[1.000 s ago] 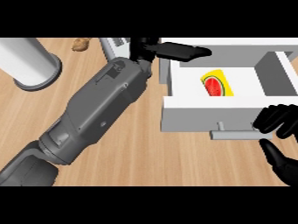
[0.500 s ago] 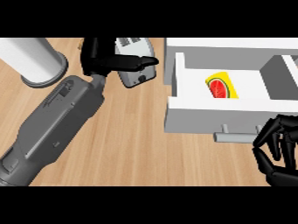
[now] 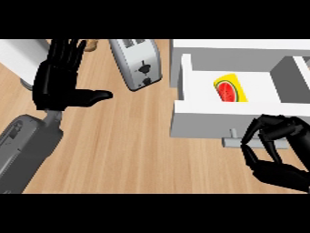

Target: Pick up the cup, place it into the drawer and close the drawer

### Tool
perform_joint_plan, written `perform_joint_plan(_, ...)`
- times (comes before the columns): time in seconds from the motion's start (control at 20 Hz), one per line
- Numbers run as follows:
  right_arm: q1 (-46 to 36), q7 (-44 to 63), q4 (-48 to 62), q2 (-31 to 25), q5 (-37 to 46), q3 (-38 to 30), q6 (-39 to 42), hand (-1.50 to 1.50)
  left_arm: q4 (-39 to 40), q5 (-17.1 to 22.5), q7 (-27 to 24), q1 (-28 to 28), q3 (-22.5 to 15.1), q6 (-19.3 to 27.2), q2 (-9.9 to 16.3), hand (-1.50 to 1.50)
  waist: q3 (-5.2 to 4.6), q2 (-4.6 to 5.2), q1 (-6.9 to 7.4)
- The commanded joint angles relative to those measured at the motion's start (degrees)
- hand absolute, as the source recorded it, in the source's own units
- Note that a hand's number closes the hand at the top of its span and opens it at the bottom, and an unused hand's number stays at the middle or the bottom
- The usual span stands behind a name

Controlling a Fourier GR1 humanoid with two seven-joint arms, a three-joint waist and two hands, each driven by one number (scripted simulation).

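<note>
Upper left of the frame, the left hand (image 3: 62,79) is spread flat over the wooden surface (image 3: 130,136), fingers straight, thumb out to the side, holding nothing. Behind it there's a white cylinder (image 3: 13,57). Next over, a silver toaster (image 3: 137,63). Right side: the white drawer (image 3: 244,102) is pulled open, and the cup (image 3: 230,88), yellow with a watermelon print, is lying inside it. Lower right, the right hand (image 3: 285,152) has its fingers curled, empty, just by the drawer handle (image 3: 234,141).
</note>
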Motion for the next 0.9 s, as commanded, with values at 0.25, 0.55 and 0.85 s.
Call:
perform_joint_plan(0.25, -1.10, -10.21, 8.92, -4.56, 24.63, 10.04, -5.21, 1.50, -6.52, 1.07, -3.39, 15.00, 3.52, -7.90, 5.24, -1.50, 0.00, 0.24, -0.11)
perform_joint_plan(0.55, -9.94, -13.02, 27.01, 1.89, 32.47, 13.01, -12.58, -1.50, -6.91, -0.20, -3.00, 17.86, 8.06, -11.39, 6.16, -1.50, 0.01, 0.34, -0.68)
perform_joint_plan(0.85, -17.33, -15.22, 41.92, 2.76, 36.88, 11.75, -14.38, -1.50, -4.75, 2.14, -2.18, 19.82, 13.47, -18.53, 7.11, -1.50, 0.00, 0.43, -0.77)
